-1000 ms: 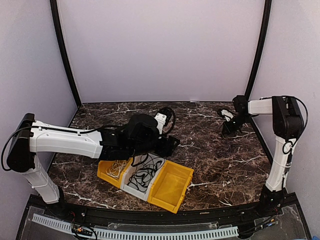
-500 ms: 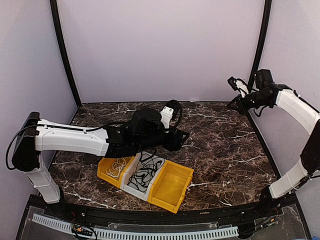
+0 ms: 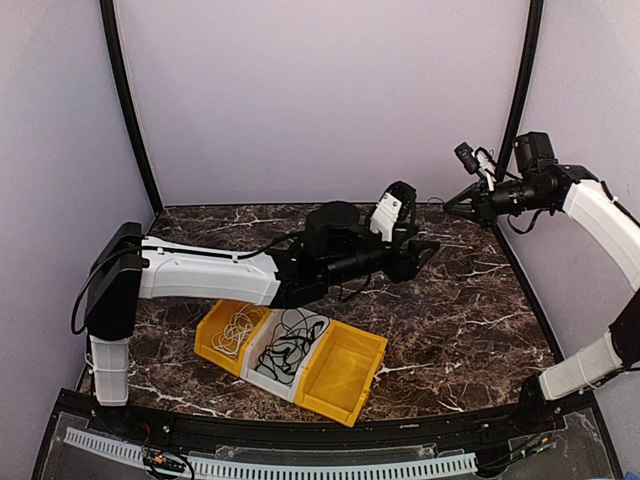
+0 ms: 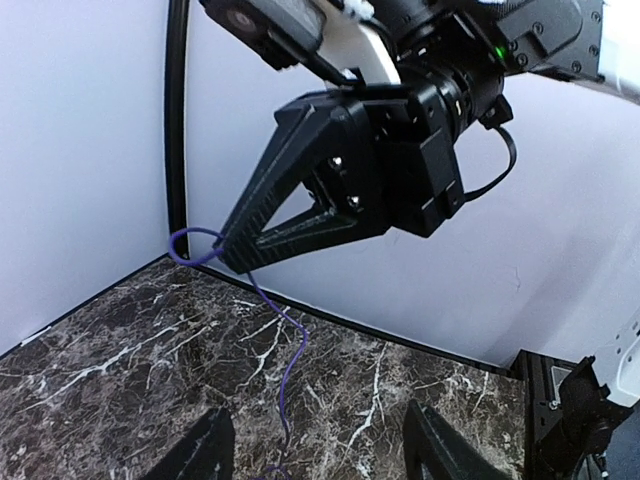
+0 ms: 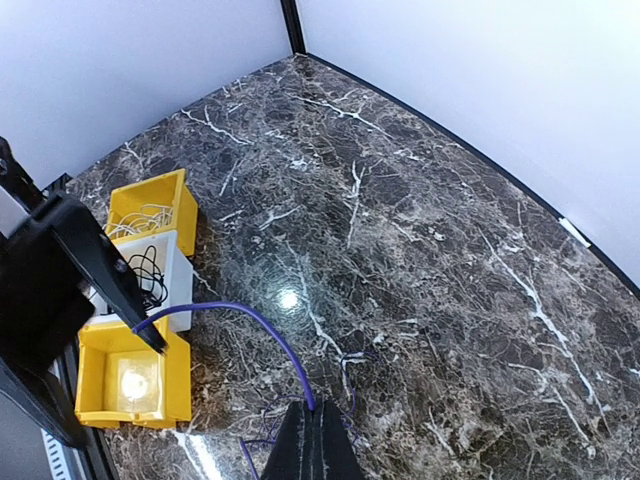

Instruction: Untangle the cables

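A thin purple cable is clamped in my right gripper, which is shut and raised high above the back right of the table. In the left wrist view the cable hangs from the right gripper's closed black tips and drops between my left fingers. My left gripper is open, stretched toward the right gripper, with the cable passing between its jaws. In the right wrist view more purple cable lies in loose loops on the marble below.
Three bins stand in a row at the front centre: a yellow bin with white cables, a white bin with black cables, and an empty yellow bin. Walls close the marble table at the back and sides.
My right gripper rose from the table at the back right to high in the air with the cable. My left arm swung right and reached out toward it.
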Robot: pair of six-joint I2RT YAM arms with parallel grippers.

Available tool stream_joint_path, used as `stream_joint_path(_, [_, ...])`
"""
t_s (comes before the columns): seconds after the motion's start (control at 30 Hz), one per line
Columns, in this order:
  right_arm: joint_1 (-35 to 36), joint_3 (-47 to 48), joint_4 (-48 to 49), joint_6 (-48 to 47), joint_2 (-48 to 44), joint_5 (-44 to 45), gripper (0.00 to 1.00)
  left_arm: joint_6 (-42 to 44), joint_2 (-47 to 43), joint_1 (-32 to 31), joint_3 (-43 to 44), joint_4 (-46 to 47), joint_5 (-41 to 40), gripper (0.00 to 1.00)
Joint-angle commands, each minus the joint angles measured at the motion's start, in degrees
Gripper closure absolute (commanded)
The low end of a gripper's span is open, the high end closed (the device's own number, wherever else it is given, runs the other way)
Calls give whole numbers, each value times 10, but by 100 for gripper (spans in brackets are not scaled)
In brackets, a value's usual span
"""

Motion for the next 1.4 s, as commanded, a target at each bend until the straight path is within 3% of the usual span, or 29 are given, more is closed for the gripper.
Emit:
stream_joint_path(0.0, [4, 13, -1, 14, -7, -49, 100, 46, 63, 1, 72, 5, 39, 40])
stream_joint_path(0.3, [11, 8, -3, 20, -19, -65, 100, 37, 141, 4, 136, -5, -10, 43])
stream_joint_path(0.47, [14, 1, 0, 21, -21, -65, 100, 19, 161, 12, 161, -2, 9, 63])
stream_joint_path(0.67, [14, -12, 17, 29, -18, -57, 96, 7, 155, 14, 157, 21, 31, 94])
stream_joint_path(0.73, [12, -22, 32, 38, -17, -40, 81, -5, 146, 15, 143, 37, 24, 100])
stream_joint_path(0.9, [-42, -127, 148, 93, -54, -69, 22, -82, 117, 28, 98, 64, -16, 100])
stream_joint_path(0.97, [-44, -180, 193, 77, -70, -75, 10, -119, 110, 37, 84, 71, -17, 100])
stream_joint_path(1.03, [-44, -227, 222, 68, -74, -86, 4, -149, 106, 47, 75, 76, -15, 100])
stream_joint_path(1.17, [-39, -279, 240, 40, -45, -94, 7, -208, 104, 62, 61, 91, -5, 100])
stream_joint_path(1.37, [-18, -282, 279, 22, 48, -46, 32, -241, 104, 70, 49, 110, 1, 100])
